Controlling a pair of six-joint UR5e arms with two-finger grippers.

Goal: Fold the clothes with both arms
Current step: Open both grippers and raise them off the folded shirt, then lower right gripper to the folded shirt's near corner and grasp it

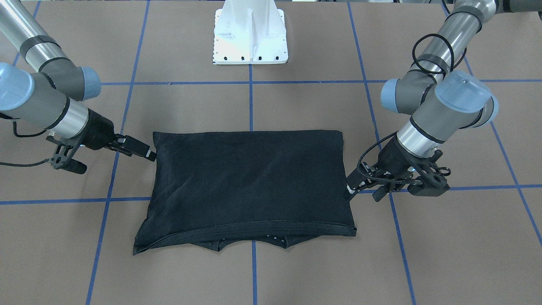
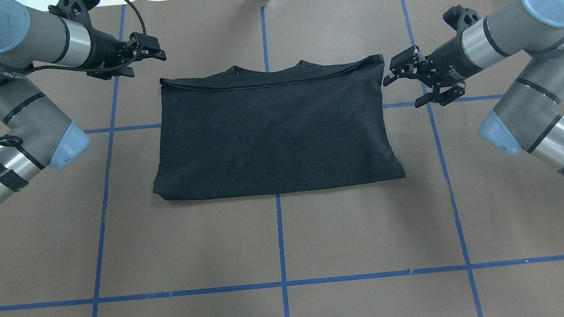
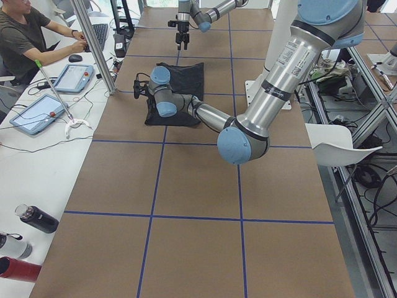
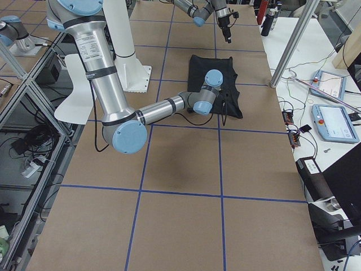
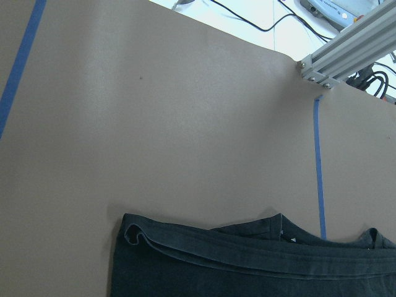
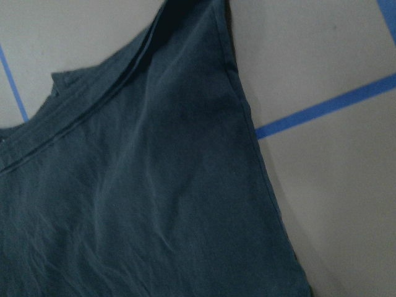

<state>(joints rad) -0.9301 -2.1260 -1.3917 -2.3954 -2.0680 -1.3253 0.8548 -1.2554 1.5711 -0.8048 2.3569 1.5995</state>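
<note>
Two arms are reaching in from opposite ends of the table [image 2: 370,232], flanking a black T-shirt [image 2: 274,133] that is lying flat, folded into a broad rectangle across the centre blue tape line [image 2: 280,240]. Its plain side is facing up, and stacked layers with the neckline are peeking out along the edge farthest from the robot. The left arm [image 2: 17,105] is doubling back at the elbow and pointing its wrist inward, so the left gripper [image 2: 148,58] is hovering just off the shirt's far corner on that side, apart from the cloth. Its jaws are seemingly standing apart, though cables are cluttering that spot. The right arm [image 2: 536,90] is mirroring this pose, angling its wrist toward the shirt's opposite edge. There the right gripper [image 2: 400,94] is hanging just beside the fabric near the far corner, with its jaws spread and holding nothing. Both wrist cameras are looking down on the shirt's corners and the brown tabletop around them.
</note>
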